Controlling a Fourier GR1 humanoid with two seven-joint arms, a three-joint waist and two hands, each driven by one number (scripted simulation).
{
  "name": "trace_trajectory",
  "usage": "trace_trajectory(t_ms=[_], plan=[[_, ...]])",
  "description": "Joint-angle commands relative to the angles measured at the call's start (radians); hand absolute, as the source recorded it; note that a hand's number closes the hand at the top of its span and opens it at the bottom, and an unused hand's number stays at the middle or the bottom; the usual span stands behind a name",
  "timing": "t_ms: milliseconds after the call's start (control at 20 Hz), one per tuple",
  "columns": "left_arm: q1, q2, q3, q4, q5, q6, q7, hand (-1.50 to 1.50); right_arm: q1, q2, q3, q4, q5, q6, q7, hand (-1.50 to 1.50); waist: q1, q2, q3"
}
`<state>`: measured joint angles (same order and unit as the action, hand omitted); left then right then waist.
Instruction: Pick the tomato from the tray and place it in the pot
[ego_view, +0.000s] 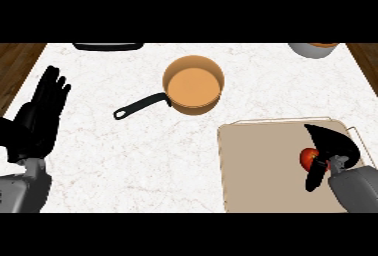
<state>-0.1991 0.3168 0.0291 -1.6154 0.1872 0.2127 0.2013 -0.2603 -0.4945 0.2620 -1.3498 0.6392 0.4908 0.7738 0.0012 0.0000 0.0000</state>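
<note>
So in the head view, one copper-coloured pot (193, 85) sat towards the back of the white marbled worktop (125, 165), and nothing was in it. Its black handle (140, 106) stuck out to the lower left.

In front of it and off to the right was one beige tray (258, 170). The only thing on or over it was a single red tomato (307, 158) near its right side. The right robot hand (336, 142) was still open at that tomato, fingers arched over the top and the thumb running down across the front. That left only a slice of red visible. I honestly couldn't tell whether the tomato was resting on the tray or lifted off it. The tray's front was cut off at the bottom of the view.

The left robot hand (35, 125) was way over at the left edge, open with its fingers pointing up and holding nothing.

Two things got chopped off at the top. One was a flat dark object (108, 46), too little of it showing to name. The other was a grey container (316, 50) with something orange inside.
</note>
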Motion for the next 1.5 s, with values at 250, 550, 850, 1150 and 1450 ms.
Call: trace_trajectory(t_ms=[250,550,850,1150,1450], plan=[[0.009,-0.039,0.017,-0.008,-0.028,-0.022,-0.003,0.0,0.062,-0.044,0.005,0.031,0.073,0.056,-0.196,1.5,-0.002,0.0,0.0],[-0.043,-0.046,0.06,0.09,-0.043,-0.054,-0.05,0.0,0.0,0.013,0.001,0.13,0.166,0.008,-0.275,1.5,-0.001,0.002,0.0],[0.037,-0.055,0.03,-0.095,-0.073,-0.036,0.06,0.0,0.004,0.054,-0.009,0.181,0.222,-0.046,-0.322,1.5,0.007,0.0,0.0],[-0.043,-0.08,-0.017,-0.009,-0.055,-0.068,0.034,0.0,-0.127,0.479,0.383,-0.148,0.177,0.032,-0.37,1.5,0.13,0.004,0.002],[-0.05,-0.075,-0.006,0.019,-0.068,-0.063,0.015,0.0,-0.189,0.491,0.662,-0.257,0.044,-0.173,-0.203,1.5,0.086,0.0,-0.001]])
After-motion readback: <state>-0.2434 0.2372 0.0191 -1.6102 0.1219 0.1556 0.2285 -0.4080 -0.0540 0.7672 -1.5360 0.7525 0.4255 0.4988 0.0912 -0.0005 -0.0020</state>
